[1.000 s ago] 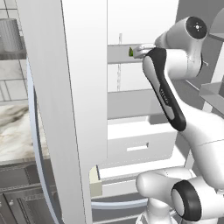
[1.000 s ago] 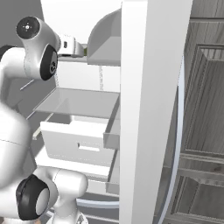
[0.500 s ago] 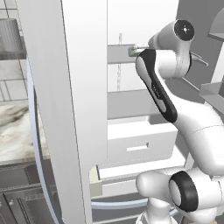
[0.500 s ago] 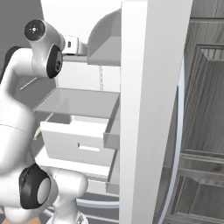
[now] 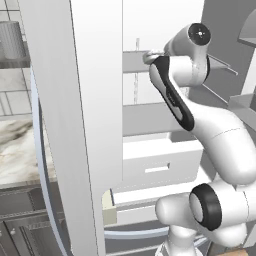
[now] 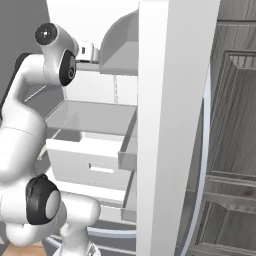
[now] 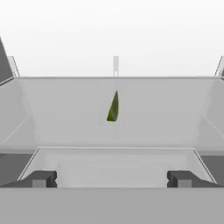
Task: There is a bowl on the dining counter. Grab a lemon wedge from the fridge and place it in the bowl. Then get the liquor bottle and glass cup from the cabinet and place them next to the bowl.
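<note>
My hand, fingers set wide apart and holding nothing, faces the open fridge. Left fingertip at 8 o'clock, right at 4 o'clock. The wedge stands upright on the grey shelf, just above centre toward 12 o'clock, well apart from both tips. In the left base view, my hand reaches the upper shelf at 1 o'clock.

The arm is made of fat, glossy white rounded segments, linked by white round joints with black rings on their sides. A long black strip runs down the forearm beside the fridge shelf. Two small dark, blocky fingertips end the hand.
</note>
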Robot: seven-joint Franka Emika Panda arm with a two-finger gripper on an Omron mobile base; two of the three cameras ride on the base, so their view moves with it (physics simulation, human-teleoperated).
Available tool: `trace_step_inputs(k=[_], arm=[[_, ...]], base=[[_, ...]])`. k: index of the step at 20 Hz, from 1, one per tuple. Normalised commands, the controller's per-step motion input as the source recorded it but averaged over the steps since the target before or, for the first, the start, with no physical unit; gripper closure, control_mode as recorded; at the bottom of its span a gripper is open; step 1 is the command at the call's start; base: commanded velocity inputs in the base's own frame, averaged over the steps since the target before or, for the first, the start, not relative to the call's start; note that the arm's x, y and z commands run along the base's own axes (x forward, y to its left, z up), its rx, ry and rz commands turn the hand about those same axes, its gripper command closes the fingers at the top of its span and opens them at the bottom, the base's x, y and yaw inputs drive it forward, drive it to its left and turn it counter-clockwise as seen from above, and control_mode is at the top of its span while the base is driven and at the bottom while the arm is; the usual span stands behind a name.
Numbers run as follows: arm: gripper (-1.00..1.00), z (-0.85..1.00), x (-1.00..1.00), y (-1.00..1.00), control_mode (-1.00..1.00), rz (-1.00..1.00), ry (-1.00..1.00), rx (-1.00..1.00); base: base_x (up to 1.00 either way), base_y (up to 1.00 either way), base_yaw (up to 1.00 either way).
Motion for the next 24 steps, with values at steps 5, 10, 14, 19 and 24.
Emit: trace_step_inputs(k=[5,10,14,19,24], arm=[[-1.00,-0.16,0.25,0.00,-1.00,-0.03,0.05,0.00],[-1.00,-0.07,0.31,0.00,-1.00,-0.02,0.04,0.00],[-1.00,0.00,0.37,0.00,-1.00,-0.02,0.02,0.00],[-1.00,0.00,0.36,0.00,-1.00,-0.02,0.01,0.00],[-1.00,-0.03,0.37,0.00,-1.00,-0.02,0.04,0.00]], base=[[0.00,0.00,0.00],[0.00,0.00,0.00],[0.00,0.00,0.00],[0.00,0.00,0.00],[0.00,0.00,0.00]])
